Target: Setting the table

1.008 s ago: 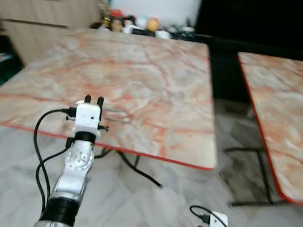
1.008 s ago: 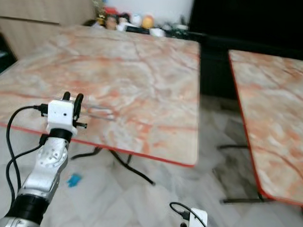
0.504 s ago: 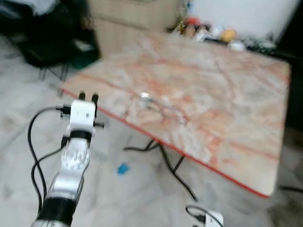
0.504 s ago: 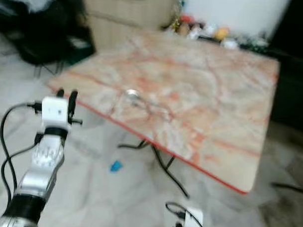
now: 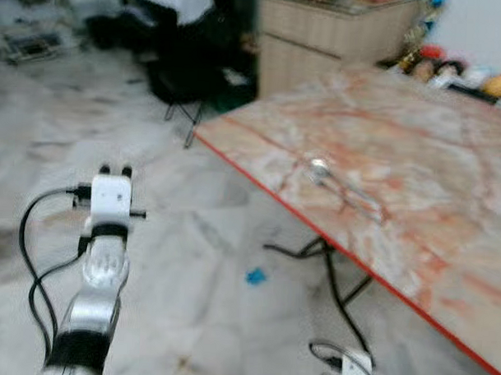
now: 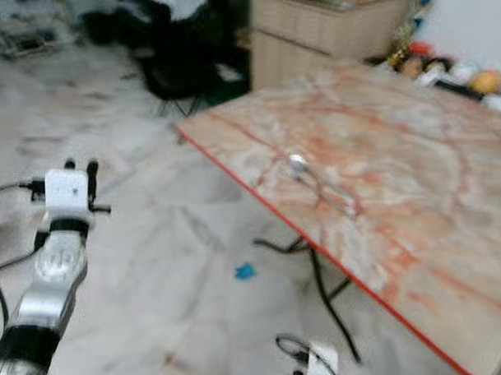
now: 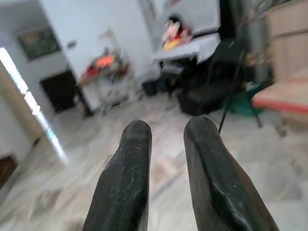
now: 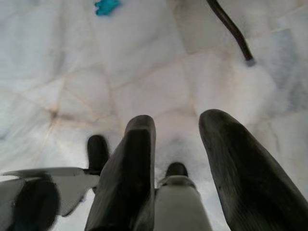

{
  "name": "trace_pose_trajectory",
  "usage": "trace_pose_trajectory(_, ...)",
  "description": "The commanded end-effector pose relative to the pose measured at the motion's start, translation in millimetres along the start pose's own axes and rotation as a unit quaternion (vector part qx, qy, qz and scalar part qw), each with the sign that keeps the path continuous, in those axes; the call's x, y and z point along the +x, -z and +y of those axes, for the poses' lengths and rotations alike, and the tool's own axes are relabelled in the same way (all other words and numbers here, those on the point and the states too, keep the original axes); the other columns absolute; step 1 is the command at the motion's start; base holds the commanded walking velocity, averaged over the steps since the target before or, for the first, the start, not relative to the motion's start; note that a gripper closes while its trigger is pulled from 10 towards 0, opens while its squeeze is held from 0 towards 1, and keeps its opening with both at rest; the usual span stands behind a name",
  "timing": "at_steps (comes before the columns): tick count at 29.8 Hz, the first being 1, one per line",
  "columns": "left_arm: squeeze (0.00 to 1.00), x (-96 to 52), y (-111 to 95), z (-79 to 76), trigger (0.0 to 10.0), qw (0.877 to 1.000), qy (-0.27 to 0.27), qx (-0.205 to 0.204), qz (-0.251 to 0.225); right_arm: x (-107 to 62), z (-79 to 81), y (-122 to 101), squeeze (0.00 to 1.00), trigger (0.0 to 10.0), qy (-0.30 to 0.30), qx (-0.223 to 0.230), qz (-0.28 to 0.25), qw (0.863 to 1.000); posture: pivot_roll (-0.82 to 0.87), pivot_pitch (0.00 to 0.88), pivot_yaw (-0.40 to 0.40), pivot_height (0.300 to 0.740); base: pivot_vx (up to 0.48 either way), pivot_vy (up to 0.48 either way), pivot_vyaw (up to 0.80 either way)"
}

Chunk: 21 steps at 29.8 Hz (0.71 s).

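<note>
A metal spoon (image 5: 345, 187) lies near the red-rimmed corner of the marble table (image 5: 449, 145), its bowl toward the corner. My left gripper (image 5: 115, 170) is raised over the floor, well left of the table. Its fingers (image 7: 134, 159) stand slightly apart and open, with nothing between them. My right arm hangs low, and its gripper (image 8: 178, 130) points down at the floor, open and empty.
A wooden cabinet (image 5: 338, 34) stands behind the table, with dark furniture (image 5: 189, 62) to its left. Small figures (image 5: 452, 71) line the table's far edge. A blue scrap (image 5: 255, 276) lies on the marble floor near the black table legs (image 5: 338, 273).
The whole view has swung left, so the table now sits at the right. My left gripper, earlier over the table edge by the spoon, is now off the table over the floor.
</note>
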<state>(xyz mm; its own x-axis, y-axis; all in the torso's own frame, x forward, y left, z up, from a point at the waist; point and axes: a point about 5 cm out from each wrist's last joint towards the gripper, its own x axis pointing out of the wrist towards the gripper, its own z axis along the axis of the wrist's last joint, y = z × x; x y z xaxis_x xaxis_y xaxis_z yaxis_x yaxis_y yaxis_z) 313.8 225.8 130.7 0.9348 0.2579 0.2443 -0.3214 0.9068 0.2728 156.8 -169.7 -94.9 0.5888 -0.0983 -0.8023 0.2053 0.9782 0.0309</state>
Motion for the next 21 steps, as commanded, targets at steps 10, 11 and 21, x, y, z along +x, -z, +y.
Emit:
trace_pose_trajectory(10, 0.00, -48.6, 96, -18.8, 10.0, 0.952, 0.130, -0.077, 0.268, -0.1, -0.6, 0, 0.00, 10.0, 0.010, 0.004, 0.000, 1.000, 0.07, 0.000, -0.012, 0.740, 0.000, 0.000, 0.00)
trace_pose_trajectory(11, 0.00, -57.3, 102, -24.5, 10.0, 0.943, 0.154, -0.076, 0.285, -0.1, -0.7, 0, 0.00, 10.0, 0.010, 0.005, -0.001, 1.000, 0.07, 0.000, -0.012, 0.740, 0.000, 0.000, 0.00)
trace_pose_trajectory(21, 0.00, -108.3, 139, -42.9, 10.0, 0.888, 0.169, -0.111, 0.413, -0.2, -0.7, -1, 0.00, 10.0, 0.010, 0.002, -0.006, 1.000, 0.06, 0.000, -0.011, 0.740, 0.000, 0.000, 0.00)
